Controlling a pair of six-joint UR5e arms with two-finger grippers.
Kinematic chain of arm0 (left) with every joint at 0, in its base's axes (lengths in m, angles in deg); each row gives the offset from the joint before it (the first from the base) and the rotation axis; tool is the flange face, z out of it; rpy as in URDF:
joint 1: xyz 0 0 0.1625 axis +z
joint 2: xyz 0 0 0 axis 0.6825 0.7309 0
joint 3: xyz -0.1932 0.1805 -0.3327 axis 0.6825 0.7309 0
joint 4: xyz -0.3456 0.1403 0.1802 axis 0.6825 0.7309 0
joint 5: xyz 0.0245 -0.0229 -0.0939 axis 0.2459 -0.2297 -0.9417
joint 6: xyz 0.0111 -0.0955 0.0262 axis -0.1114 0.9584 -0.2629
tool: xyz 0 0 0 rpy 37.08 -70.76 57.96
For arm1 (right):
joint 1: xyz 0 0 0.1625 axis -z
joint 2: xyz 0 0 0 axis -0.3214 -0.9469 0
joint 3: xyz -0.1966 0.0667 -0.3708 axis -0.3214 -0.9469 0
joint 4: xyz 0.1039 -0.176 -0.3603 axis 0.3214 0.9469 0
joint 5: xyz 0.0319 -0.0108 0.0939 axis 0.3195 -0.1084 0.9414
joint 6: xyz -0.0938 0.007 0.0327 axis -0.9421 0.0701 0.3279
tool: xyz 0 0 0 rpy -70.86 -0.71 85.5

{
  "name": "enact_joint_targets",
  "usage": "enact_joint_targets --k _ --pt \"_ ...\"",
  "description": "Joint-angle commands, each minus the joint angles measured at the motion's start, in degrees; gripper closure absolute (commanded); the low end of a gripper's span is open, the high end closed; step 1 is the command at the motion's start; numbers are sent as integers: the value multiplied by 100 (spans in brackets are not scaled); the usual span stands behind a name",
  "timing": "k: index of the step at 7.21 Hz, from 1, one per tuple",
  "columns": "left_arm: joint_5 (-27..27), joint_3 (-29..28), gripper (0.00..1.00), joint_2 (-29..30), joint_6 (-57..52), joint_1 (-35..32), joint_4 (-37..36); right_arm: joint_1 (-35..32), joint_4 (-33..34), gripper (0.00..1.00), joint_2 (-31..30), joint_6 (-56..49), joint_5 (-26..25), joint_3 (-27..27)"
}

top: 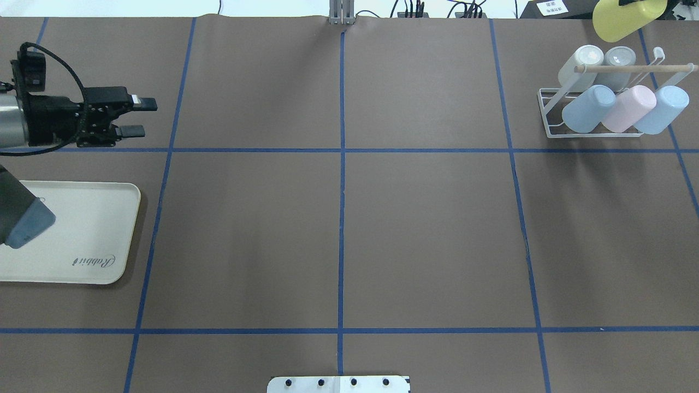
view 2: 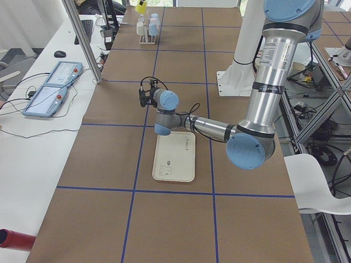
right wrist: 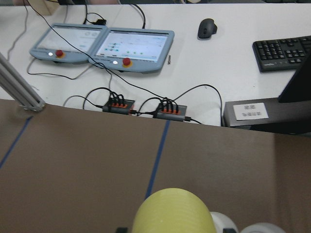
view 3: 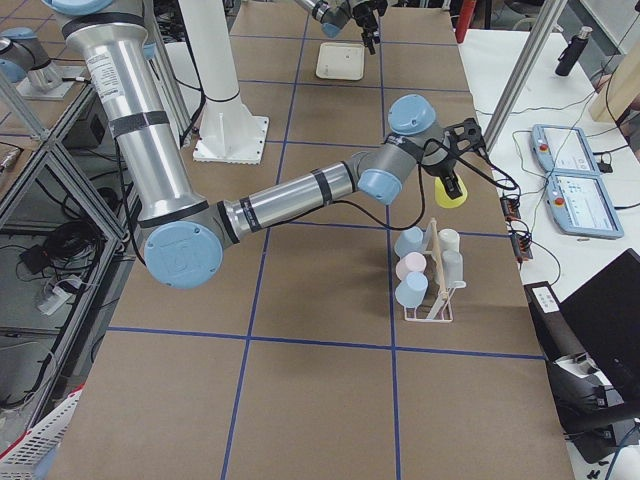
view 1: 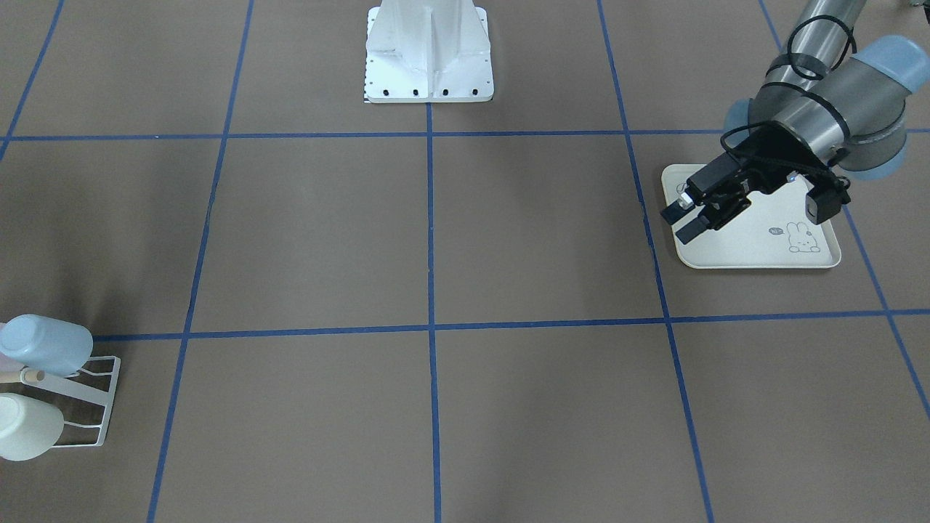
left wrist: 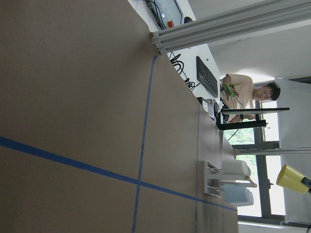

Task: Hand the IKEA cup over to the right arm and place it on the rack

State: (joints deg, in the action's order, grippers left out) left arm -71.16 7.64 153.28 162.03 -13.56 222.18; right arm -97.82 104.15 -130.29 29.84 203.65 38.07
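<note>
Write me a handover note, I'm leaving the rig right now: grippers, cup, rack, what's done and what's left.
Left gripper: open, empty, near the tray.
Right gripper: shut on the yellow cup, in the air near the rack.
Rack: five cups already on it.
Done: cup passed to the right arm.
Left: put the yellow cup on the rack.

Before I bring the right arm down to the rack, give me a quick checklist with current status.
1. Grip on the yellow cup by the right gripper: ok, held in the air.
2. Handover cleared by the left gripper: ok, open, empty, near the tray.
3. Cup lined up over the rack: not ok, it hangs past the far side.
4. Free prong: cannot tell; five cups sit there.
5. Path past the wooden dowel: cannot tell.
</note>
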Motion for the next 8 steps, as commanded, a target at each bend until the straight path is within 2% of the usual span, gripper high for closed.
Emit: enact_joint_targets --k 1,2,3,5,6,8 --pt "-614 5 0 2 -1714 -675 -1532 -476 569 88 1060 -606 360 -1711" --pt "-615 -12 0 -15 -2235 -843 -1981 -574 614 88 1370 -885 389 -2225" --pt "-615 40 0 -15 -2919 -1166 -2726 -644 684 88 1390 -1357 381 -2465" --pt "-589 128 0 -15 -5094 -1571 -4089 -645 1376 89 1478 -1582 372 -2616" --pt "-571 137 0 -24 -5792 -1748 -4548 -627 1474 89 1487 -1721 389 -2843" --pt "-545 119 0 -277 -6159 -1776 -4640 -601 1510 89 1478 -2135 450 -3205"
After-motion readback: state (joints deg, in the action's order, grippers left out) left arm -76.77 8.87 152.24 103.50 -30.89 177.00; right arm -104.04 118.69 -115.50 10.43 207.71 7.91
